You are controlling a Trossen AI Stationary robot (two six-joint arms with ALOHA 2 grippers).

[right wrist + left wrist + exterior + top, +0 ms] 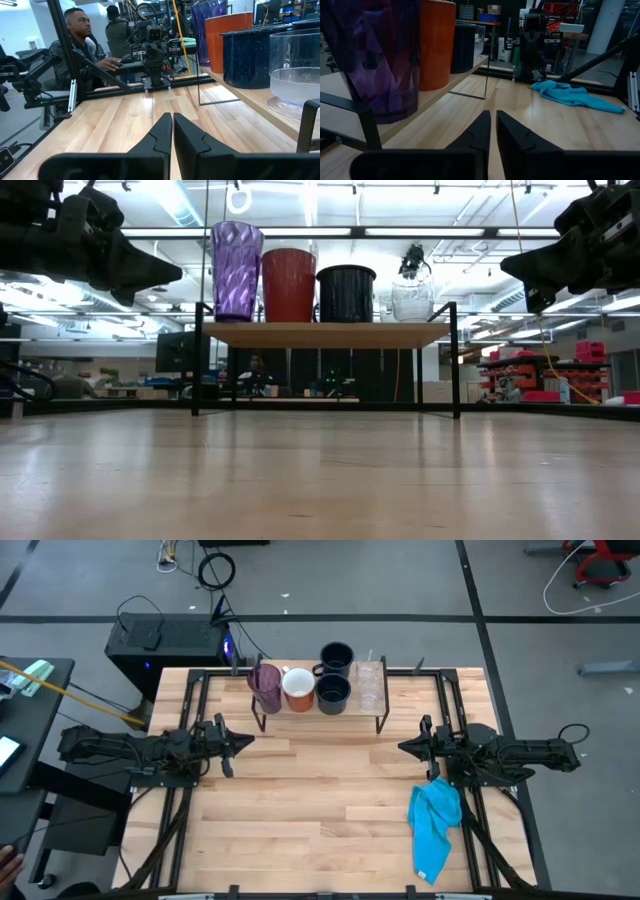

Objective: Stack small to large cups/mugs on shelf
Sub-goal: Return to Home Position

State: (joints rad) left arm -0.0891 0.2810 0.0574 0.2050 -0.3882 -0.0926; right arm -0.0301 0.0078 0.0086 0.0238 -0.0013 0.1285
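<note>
In the low view the front navy mug [346, 293] hides the other behind it, and the two clear glasses [411, 298] overlap and cannot be told apart.

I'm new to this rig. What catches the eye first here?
The row of cups on the shelf at the table's back: purple tumbler, white-and-orange mug, navy mugs, clear glasses. A bright blue cloth lies by the right arm. The left hand and right hand, both shut and empty, flank the shelf.

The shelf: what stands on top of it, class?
On the shelf stand a purple tumbler, a white-and-orange mug, a front navy mug, a rear navy mug and clear glasses. From table height the rear mug is covered.
</note>
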